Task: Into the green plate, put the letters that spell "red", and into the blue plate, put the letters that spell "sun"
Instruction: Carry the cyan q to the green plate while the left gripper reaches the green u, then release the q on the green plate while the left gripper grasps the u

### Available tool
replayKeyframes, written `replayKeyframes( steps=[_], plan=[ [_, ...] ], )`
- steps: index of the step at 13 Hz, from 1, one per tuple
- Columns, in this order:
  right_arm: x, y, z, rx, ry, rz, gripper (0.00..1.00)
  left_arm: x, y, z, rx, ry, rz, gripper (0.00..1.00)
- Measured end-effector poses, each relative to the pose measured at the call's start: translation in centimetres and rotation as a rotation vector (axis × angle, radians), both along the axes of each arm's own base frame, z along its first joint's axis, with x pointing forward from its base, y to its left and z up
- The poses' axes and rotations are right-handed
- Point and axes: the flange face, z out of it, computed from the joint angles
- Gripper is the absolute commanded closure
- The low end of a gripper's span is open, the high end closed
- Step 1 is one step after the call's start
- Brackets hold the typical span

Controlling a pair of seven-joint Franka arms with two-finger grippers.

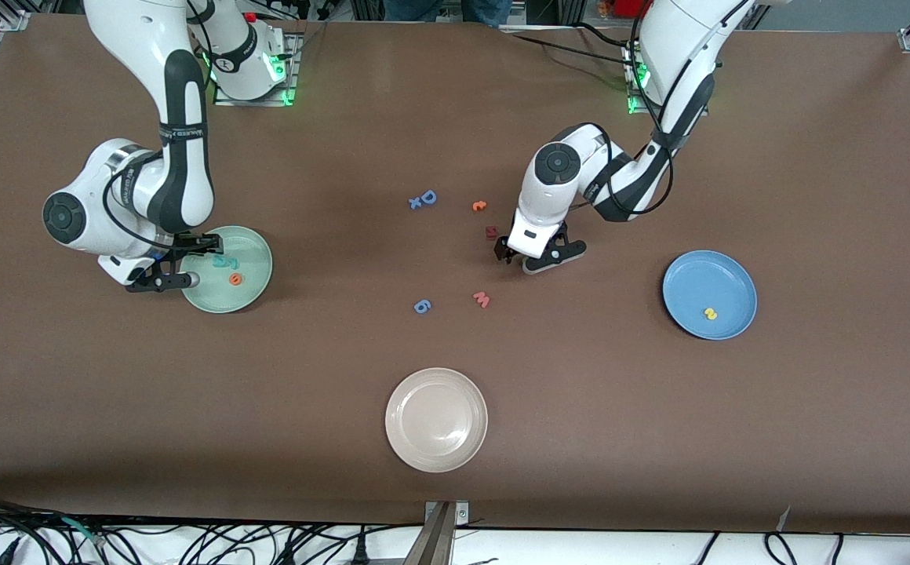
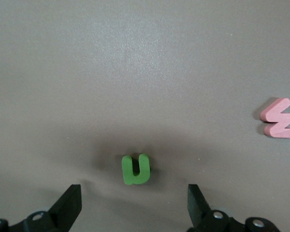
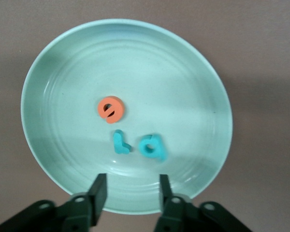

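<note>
The right arm comes down from its base at the robots' edge of the bench and bends low near its own end. Its tool, the right tool [image 3: 130, 191], points down at a slight tilt over the green plate [image 1: 255, 255], by the rim. Its two fingers [image 3: 97, 192] stand a little apart and hold nothing. In the green plate lie the orange "e" [image 3: 110, 109], the teal "r" [image 3: 120, 143] and the teal "d" [image 3: 152, 147]. The "r" and the "d" lie side by side, and the "e" lies near them, a bit apart.

The left arm reaches from its base toward the middle of the bench, with its elbow bent and its wrist turned down. The left tool [image 2: 134, 205] hangs low over the green "u" [image 2: 135, 169]. Its fingers [image 2: 67, 205] are wide open, one on each side of the "u", and they do not touch it. The "u" lies flat on the bench near the middle. The pink "w" [image 2: 279, 118] lies near it on the bench.

The blue plate [image 1: 729, 278] sits toward the left arm's end of the bench. One yellow letter [image 1: 710, 314] lies in it.

A cream-white plate [image 1: 436, 463] sits near the middle of the edge closest to the front camera.
</note>
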Motion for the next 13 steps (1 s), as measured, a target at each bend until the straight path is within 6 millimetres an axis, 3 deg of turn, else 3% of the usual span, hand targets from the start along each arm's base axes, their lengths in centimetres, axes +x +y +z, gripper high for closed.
replayKeyframes(
  steps=[2,4,5,6,8,10,13],
  plan=[
    [0.1,0.4,-0.1,0.013,0.002,0.004,0.00,0.0,0.0,-0.4,-0.007,-0.002,0.003,0.05],
    [1.0,2.3,1.1,0.060,0.043,0.020,0.00,0.1,0.2,-1.0,-0.010,-0.008,0.002,0.07],
    [1.7,3.1,2.7,0.098,0.084,0.028,0.00,0.2,0.2,-1.4,-0.011,-0.015,0.001,0.14],
    [2.4,3.5,5.1,0.140,0.128,0.033,0.00,0.2,0.3,-1.8,-0.009,-0.021,-0.004,0.27],
    [4.7,3.2,11.2,0.212,0.167,0.052,0.00,0.3,0.4,-1.9,-0.009,-0.028,-0.003,0.53],
    [6.8,2.5,15.4,0.223,0.126,0.068,0.00,0.7,0.1,-1.4,-0.018,-0.040,-0.004,0.59],
    [8.0,3.0,17.4,0.202,0.086,0.094,0.00,0.8,0.0,-1.3,-0.021,-0.044,-0.003,0.63]
  ],
)
